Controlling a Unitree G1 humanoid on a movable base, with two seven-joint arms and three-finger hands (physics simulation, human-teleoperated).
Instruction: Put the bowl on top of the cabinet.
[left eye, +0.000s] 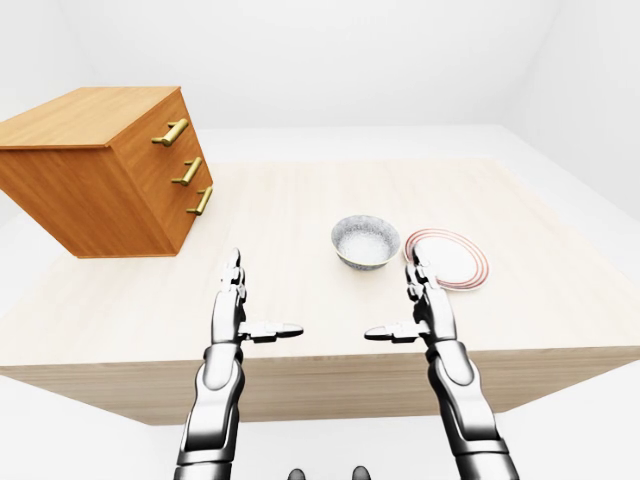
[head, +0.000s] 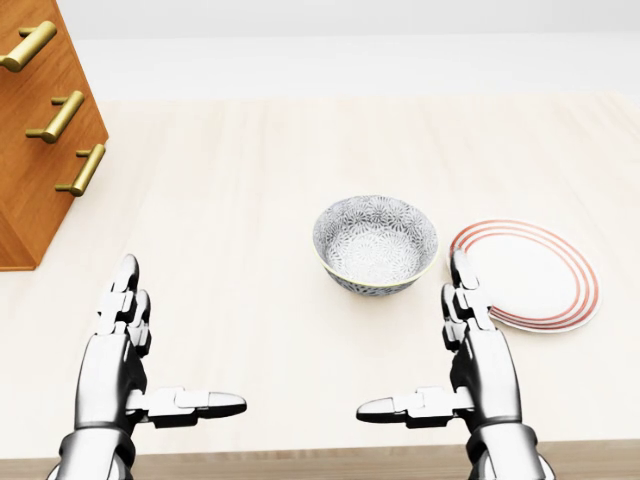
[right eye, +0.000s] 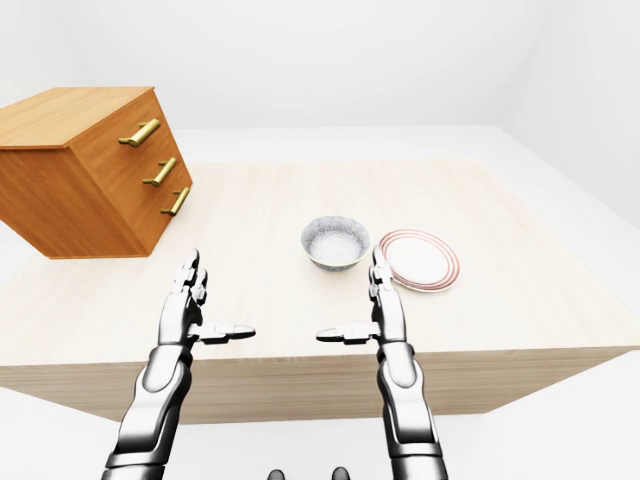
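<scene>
A grey patterned bowl (head: 376, 243) stands upright on the pale wooden table (head: 250, 200), right of centre in the head view. The wooden cabinet (left eye: 95, 170) with three brass handles rests on the table at the upper left, its flat top bare. My left hand (head: 170, 340) hovers open at the lower left, thumb pointing inward, well short of the bowl. My right hand (head: 425, 335) is open too, just below and right of the bowl, not touching it.
A white plate (head: 530, 275) with red rings lies immediately right of the bowl, close to my right hand. The table's near edge (left eye: 320, 365) runs under both wrists. White floor and walls surround the table.
</scene>
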